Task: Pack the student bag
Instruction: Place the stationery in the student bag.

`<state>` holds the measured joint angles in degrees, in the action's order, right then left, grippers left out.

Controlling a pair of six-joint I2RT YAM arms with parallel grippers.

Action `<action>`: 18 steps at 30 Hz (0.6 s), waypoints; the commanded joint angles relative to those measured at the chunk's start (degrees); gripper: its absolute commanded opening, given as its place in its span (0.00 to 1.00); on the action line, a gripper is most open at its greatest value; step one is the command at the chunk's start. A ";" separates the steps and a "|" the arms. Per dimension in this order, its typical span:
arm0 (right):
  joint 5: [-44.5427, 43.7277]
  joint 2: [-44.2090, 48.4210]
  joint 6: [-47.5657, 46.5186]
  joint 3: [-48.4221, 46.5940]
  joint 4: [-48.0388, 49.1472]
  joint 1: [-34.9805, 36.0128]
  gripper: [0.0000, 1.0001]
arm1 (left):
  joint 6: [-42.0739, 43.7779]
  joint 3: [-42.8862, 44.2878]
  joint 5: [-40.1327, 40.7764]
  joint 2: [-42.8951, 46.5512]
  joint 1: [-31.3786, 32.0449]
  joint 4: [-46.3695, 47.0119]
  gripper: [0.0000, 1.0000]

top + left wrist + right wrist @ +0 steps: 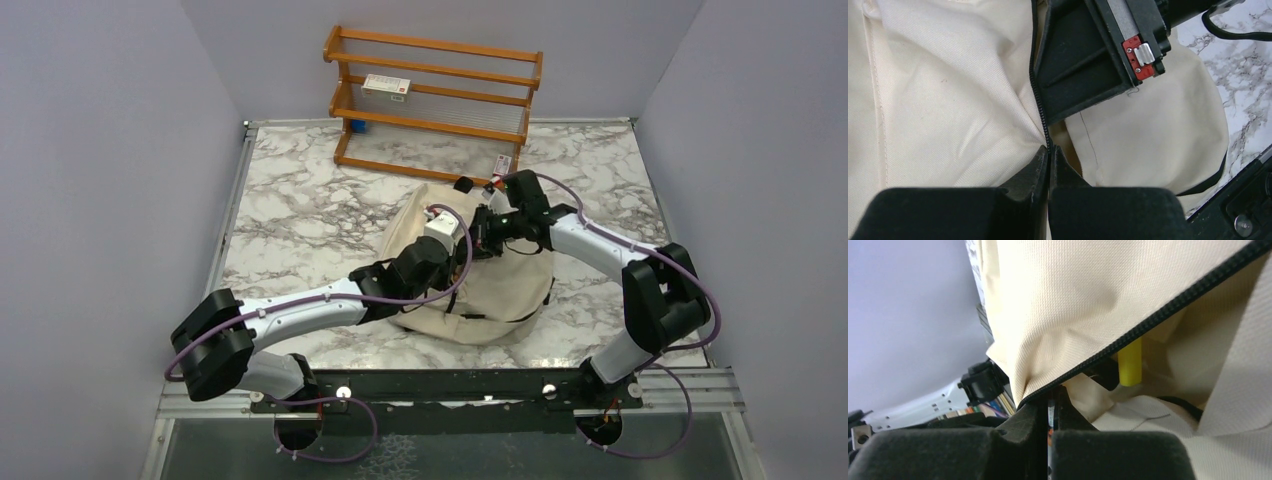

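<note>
You see the student bag [490,290] lying on the marble counter [300,210], a little right of the middle of the top view, just below the wooden rack [435,100] that stands at the upper middle of the frame. Both arms reach in from the lower edge and meet over the upper part of the bag. In the left wrist view the left tool [1049,150] is fully closed. Its two black fingers pinch the cream fabric right at the black zipper [1039,95], which runs up from the fingertips toward the top of the frame. The black body of the other arm, with a red part on it, fills the upper middle of this view. In the right wrist view the right tool [1049,402] is closed also, with only a thin slit between the fingers, and it grips the zipper edge of the bag at the lower middle of the frame. Behind this lifted edge the bag is open, and a yellow stick-shaped thing [1129,362] stands inside it, near the middle right.
</note>
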<state>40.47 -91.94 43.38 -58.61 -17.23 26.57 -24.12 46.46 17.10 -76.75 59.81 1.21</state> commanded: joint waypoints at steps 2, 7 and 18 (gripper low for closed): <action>-3.13 0.84 10.51 3.40 14.61 0.33 0.02 | -0.88 -0.56 -3.39 2.46 0.39 2.67 0.00; -5.79 -0.31 9.00 3.37 15.05 0.74 0.14 | -1.68 -0.64 -1.63 2.67 0.39 1.68 0.00; -12.89 8.02 -2.15 4.03 3.58 0.86 0.41 | -4.04 0.23 1.44 1.60 -0.24 -2.83 0.00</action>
<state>31.83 -88.38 47.09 -53.93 -9.10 27.05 -26.59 46.04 17.58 -76.27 59.64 0.25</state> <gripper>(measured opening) 0.390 0.008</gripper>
